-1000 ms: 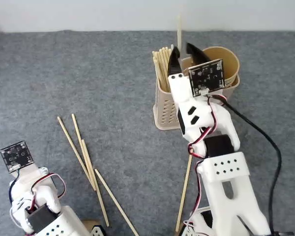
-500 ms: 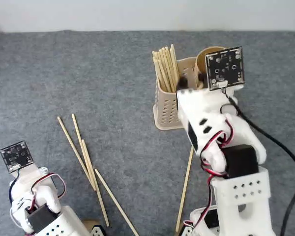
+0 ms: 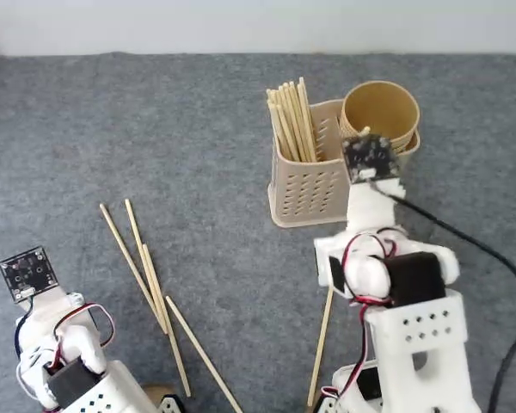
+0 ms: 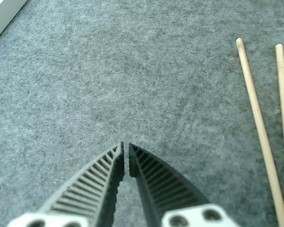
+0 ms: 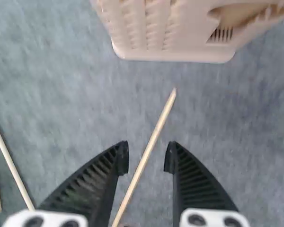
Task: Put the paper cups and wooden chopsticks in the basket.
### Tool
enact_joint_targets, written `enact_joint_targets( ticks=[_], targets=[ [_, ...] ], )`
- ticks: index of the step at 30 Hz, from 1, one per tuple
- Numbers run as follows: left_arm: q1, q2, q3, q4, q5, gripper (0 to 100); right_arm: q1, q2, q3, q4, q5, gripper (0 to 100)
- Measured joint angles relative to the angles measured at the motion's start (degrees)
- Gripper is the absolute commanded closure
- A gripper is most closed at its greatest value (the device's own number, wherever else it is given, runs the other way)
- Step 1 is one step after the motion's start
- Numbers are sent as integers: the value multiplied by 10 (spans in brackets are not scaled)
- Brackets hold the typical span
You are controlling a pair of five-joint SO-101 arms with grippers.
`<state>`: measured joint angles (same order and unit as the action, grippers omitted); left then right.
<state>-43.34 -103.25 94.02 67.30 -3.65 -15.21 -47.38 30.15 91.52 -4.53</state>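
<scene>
Beige perforated basket (image 3: pixel 305 185) upright. Bundle of wooden chopsticks (image 3: pixel 291 120) standing inside, leaning; stacked paper cups (image 3: pixel 380 112) beside bundle, upright, mouth open. Several loose chopsticks (image 3: pixel 146 275) lying flat, well apart from basket. Single chopstick (image 3: pixel 322 340) flat, one end near basket.

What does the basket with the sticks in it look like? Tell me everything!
The basket is beige and looks like plastic, with rows of small holes in its walls and rounded corners. It stands upright on the grey table, towards the far edge. A bundle of wooden chopsticks stands in one side, poking out above the rim, and stacked paper cups sit in the other. One loose chopstick on the table points at its base without touching it.
</scene>
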Motion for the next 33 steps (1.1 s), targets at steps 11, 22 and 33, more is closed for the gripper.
enact_joint_targets(
  ticks=[11, 22, 33],
  targets=[
    [0, 0, 0, 0, 0, 981, 1, 0, 251, -193, -22, 867],
    [0, 0, 0, -1, 0, 981, 1, 0, 352, -248, -22, 910],
    [0, 0, 0, -1, 0, 981, 1, 0, 441, -359, 16, 909]
  ],
)
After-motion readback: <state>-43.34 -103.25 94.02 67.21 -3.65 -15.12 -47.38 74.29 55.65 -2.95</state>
